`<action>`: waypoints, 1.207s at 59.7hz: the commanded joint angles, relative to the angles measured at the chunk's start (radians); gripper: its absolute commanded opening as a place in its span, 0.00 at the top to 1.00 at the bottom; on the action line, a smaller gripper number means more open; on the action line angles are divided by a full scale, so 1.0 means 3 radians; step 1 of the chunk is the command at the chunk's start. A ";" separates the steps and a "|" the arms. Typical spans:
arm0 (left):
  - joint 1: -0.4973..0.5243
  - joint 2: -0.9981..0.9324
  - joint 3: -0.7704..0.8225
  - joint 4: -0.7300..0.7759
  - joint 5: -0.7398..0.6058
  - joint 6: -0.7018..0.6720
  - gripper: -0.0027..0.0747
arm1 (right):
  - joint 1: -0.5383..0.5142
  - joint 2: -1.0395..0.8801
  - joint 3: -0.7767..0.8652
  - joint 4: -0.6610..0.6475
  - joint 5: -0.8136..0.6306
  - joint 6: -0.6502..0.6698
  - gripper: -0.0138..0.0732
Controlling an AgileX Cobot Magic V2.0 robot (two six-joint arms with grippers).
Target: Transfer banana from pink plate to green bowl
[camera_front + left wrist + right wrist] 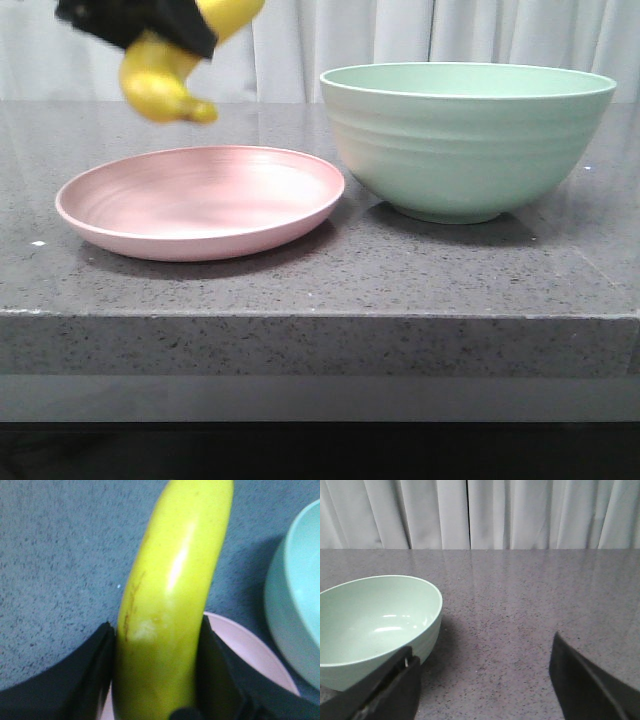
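Note:
The glossy yellow banana (160,85) hangs in the air above the back left of the pink plate (200,200), held by my left gripper (140,22), which is shut on it. In the left wrist view the banana (170,600) fills the gap between both black fingers (85,675), with the pink plate (250,650) below and the green bowl (297,610) off to one side. The green bowl (465,135) stands to the right of the plate, nothing showing in it. My right gripper (482,680) is open above bare counter beside the bowl (375,625).
The plate and bowl sit on a dark speckled stone counter (320,290) whose front edge runs across the front view. White curtains (480,512) hang behind the counter.

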 commanded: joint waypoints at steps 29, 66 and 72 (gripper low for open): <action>-0.1040 -0.0410 -0.0121 -0.0074 -0.0420 0.0006 0.75 | 0.0409 0.1137 -0.0883 0.1753 -0.0249 -0.0036 0.21; -0.1112 -0.0410 -0.0121 -0.0074 -0.0354 0.0006 0.75 | 0.1700 0.2597 -0.1616 0.2063 -0.1174 -0.0036 0.21; -0.1112 -0.0410 -0.0121 -0.0074 -0.0354 0.0006 0.75 | 0.1700 0.2816 -0.1762 0.2063 -0.1174 -0.0036 0.21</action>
